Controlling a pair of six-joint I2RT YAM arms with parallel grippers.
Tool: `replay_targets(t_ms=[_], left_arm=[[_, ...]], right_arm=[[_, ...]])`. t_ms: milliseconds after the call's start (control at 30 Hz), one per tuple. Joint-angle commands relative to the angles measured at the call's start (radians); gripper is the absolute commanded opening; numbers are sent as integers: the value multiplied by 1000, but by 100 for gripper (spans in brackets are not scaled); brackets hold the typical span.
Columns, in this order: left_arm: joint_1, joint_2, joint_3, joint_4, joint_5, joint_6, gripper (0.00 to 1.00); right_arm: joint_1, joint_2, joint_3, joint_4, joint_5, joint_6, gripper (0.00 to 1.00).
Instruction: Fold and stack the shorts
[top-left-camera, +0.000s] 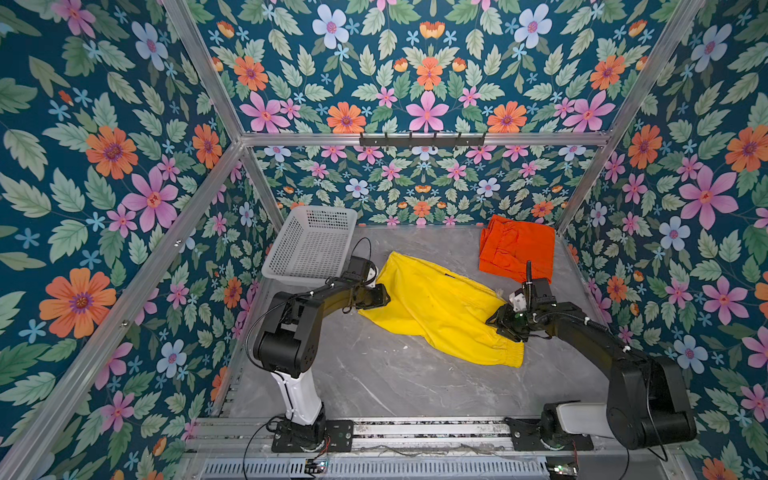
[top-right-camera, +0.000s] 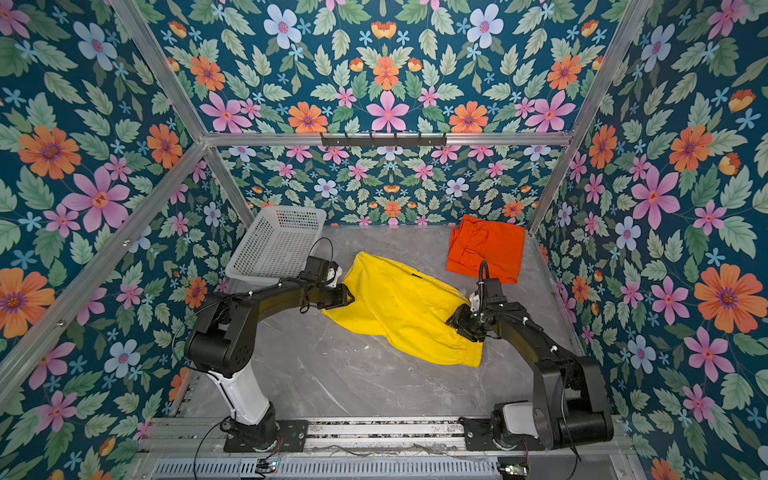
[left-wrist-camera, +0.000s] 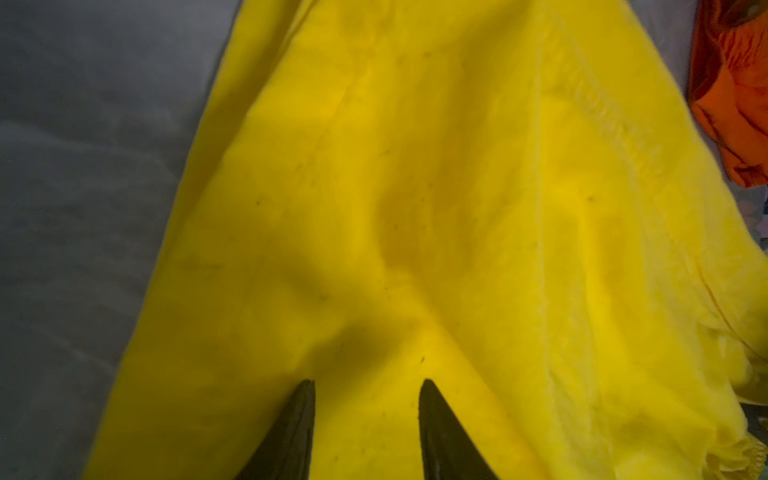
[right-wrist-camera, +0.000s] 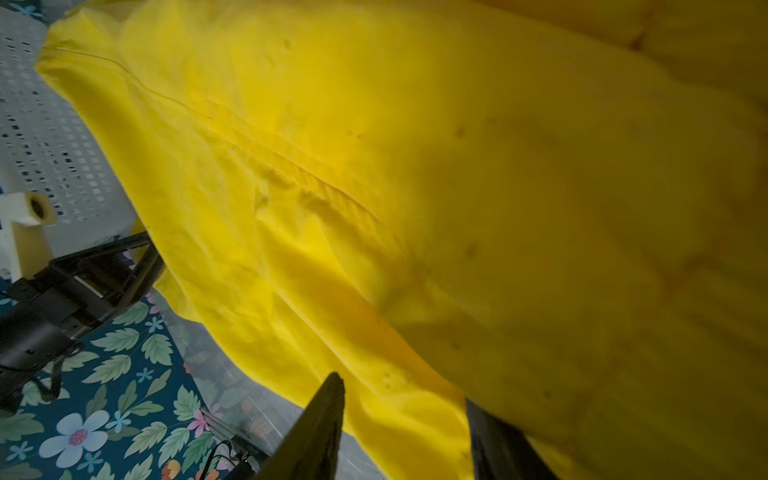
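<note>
Now left claw (left-wrist-camera: 365, 384), right claw (right-wrist-camera: 403, 388) gape at yellow shorts (top-left-camera: 436, 307) — basket (top-left-camera: 291, 249), orange shorts (top-left-camera: 517, 245) nearby.

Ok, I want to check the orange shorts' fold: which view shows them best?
Either top view: both show the orange shorts almost whole, folded, at the far right. The left wrist view catches only a blurred edge of them; the right wrist view shows none of them.

— What of the right pincer (right-wrist-camera: 403, 388)?
— Its dark fingers (right-wrist-camera: 320, 428) stand parted, bright yellow thin-fabric shorts (right-wrist-camera: 415, 166) lying between them.
— And beyond?
— A white perforated plastic basket (right-wrist-camera: 50, 137), with the black left pincer (right-wrist-camera: 137, 270) at the shorts' edge.
</note>
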Motion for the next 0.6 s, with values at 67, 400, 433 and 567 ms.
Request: replay_targets(t_ms=[67,400,433,567], left_arm=[[17,-29,-90,-11,-76,-38,44],[83,-196,-290,-17,-167,-65,45],[82,-218,-297,-19,-163,-71,45],[61,-367,-332,-24,-116,-112,46]], right_arm=[[-89,93,-18,54,64,-6,48],[-172,174,-3,72,33,-71,48],[-160,164,2,70,20,-78,48],[-86,100,46,31,-19,-104,49]])
